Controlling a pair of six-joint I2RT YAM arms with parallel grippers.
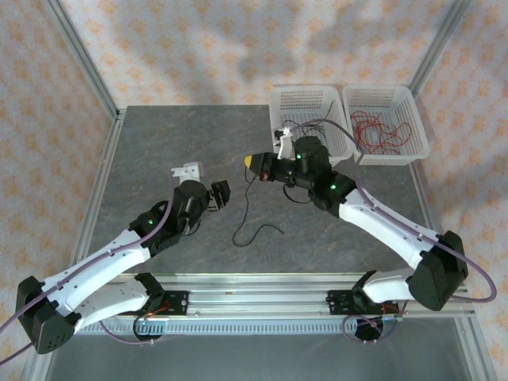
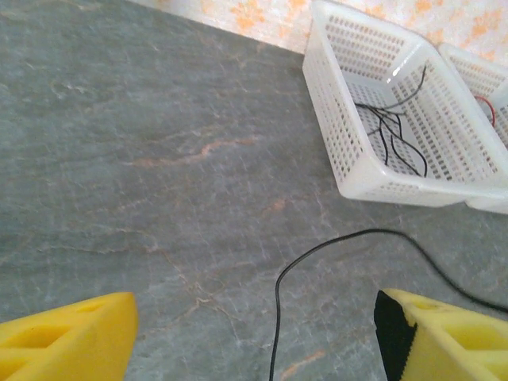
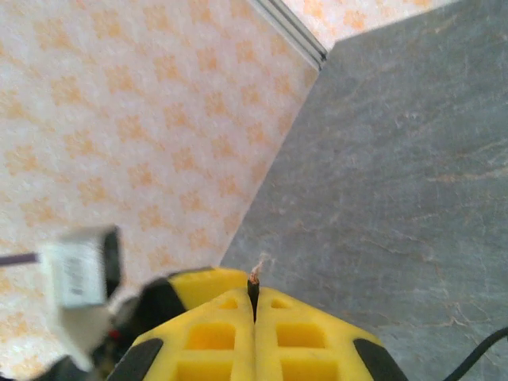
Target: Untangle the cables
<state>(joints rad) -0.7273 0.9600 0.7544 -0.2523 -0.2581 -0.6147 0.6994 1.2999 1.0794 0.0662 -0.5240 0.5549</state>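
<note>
right hand (image 3: 254,282) clenched on black wire (image 2: 373,231) tip, frame centre | wire hangs, tail loops on counter (image 1: 175,143) | left hand (image 2: 254,321) released, fingers either side of tail | tip: pinch firm, lift till tail clears, then swing upper right to black-wire basket (image 1: 279,99)

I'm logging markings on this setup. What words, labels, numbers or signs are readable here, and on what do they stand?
No text is legible.
White box: a sticker with fine print, too blurred to read.
Baskets, table: no writing seen.
</note>
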